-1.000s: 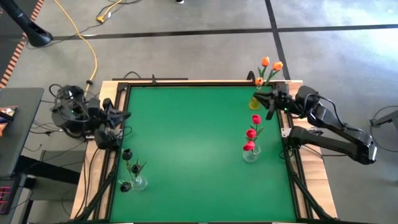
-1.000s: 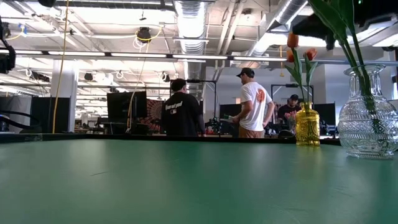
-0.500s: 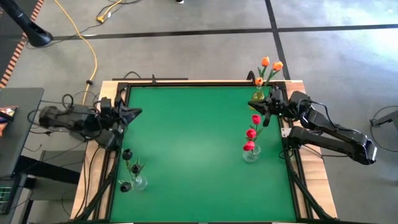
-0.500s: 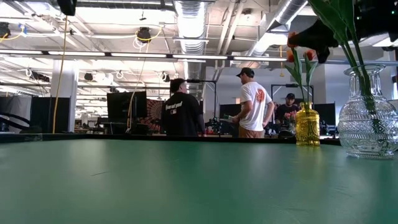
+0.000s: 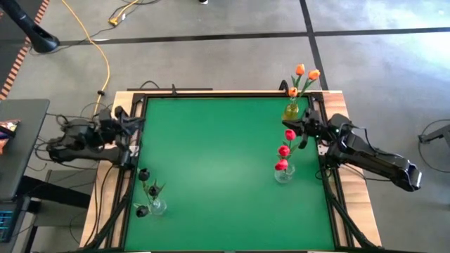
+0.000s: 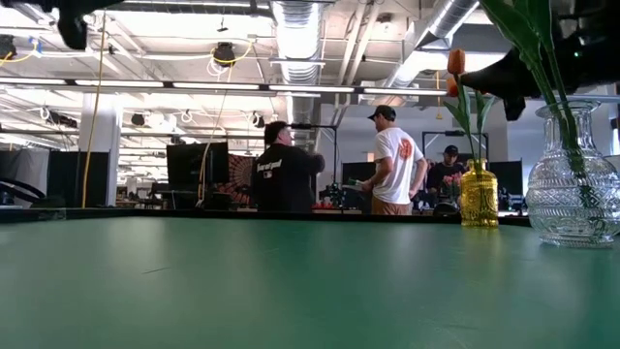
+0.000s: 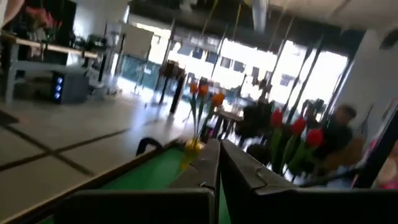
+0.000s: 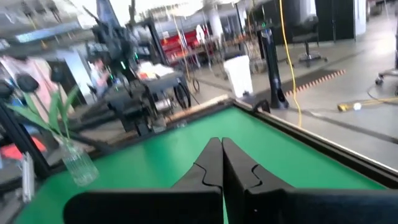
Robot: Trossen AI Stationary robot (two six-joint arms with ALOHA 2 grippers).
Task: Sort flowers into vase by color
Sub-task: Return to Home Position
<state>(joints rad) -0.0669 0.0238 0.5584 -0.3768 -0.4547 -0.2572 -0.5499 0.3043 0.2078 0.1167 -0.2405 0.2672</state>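
Three vases stand on the green table (image 5: 211,161). A yellow vase (image 5: 291,110) at the far right holds orange flowers (image 5: 304,73). Nearer on the right, a clear vase (image 5: 283,174) holds red flowers (image 5: 285,149). A clear vase (image 5: 156,206) at the near left holds dark flowers (image 5: 144,173). My right gripper (image 5: 292,128) hovers shut, with nothing in it, beside the top red flower; its own view shows the closed fingers (image 8: 222,158). My left gripper (image 5: 137,123) is shut and empty at the table's left edge (image 7: 217,165).
A black frame (image 5: 211,93) runs around the table. The low view shows the yellow vase (image 6: 478,194) and the clear vase (image 6: 572,184) at the right. People stand in the room beyond the far edge (image 6: 397,160). The middle of the table holds no objects.
My right gripper has sunk and come toward the near edge, from beside the yellow vase to beside the red flowers. My left arm has shifted a little and its gripper is still at the table's left edge. The vases and flowers have stayed put.
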